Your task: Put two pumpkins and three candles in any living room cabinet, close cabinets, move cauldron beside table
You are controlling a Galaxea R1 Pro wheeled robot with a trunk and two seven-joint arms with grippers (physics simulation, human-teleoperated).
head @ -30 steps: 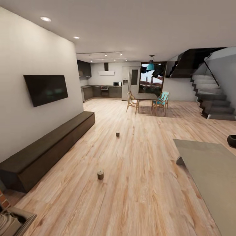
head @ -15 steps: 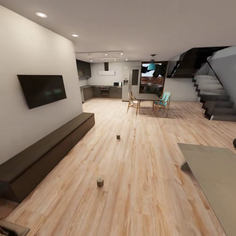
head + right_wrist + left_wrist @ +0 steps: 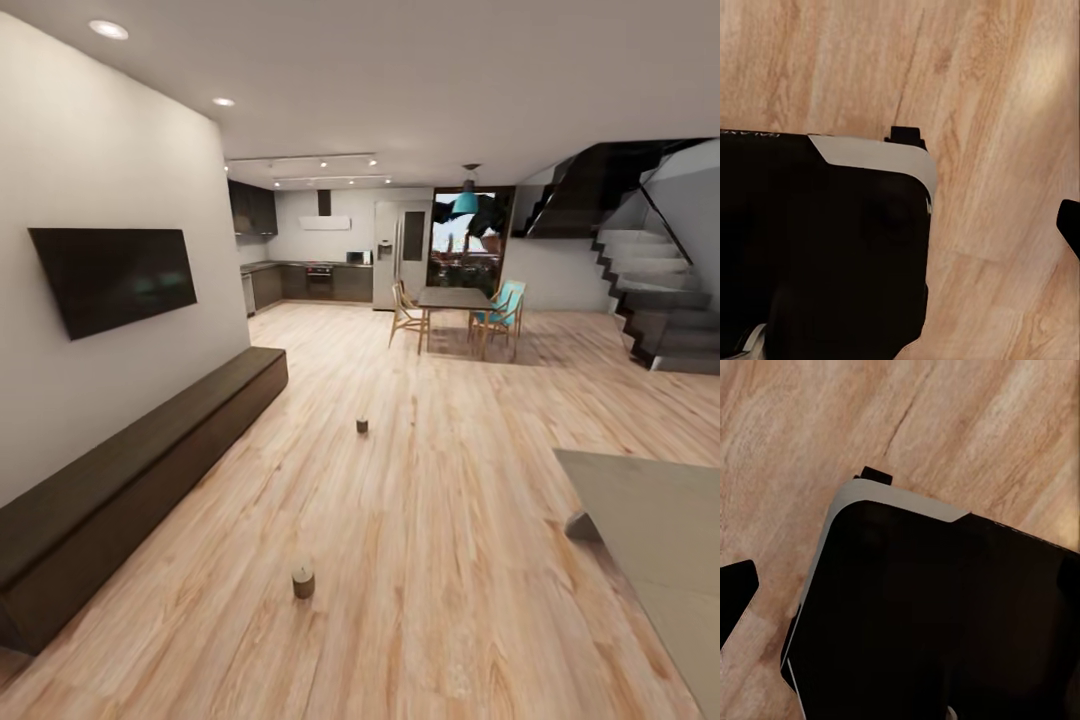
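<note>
head view: two candles stand on open floor between cabinet and table; gripper states unclear.

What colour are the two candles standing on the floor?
Both the near candle and the far candle are grey-brown, the near one with a paler top; the head view shows them best.

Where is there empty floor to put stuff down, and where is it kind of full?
Bare wood floor stretches between the long dark cabinet along the wall and the grey table. Two candles stand in it, the near candle and the far candle, with open boards between them. The cabinet's top is bare. It looks fullest around the dining table and chairs.
</note>
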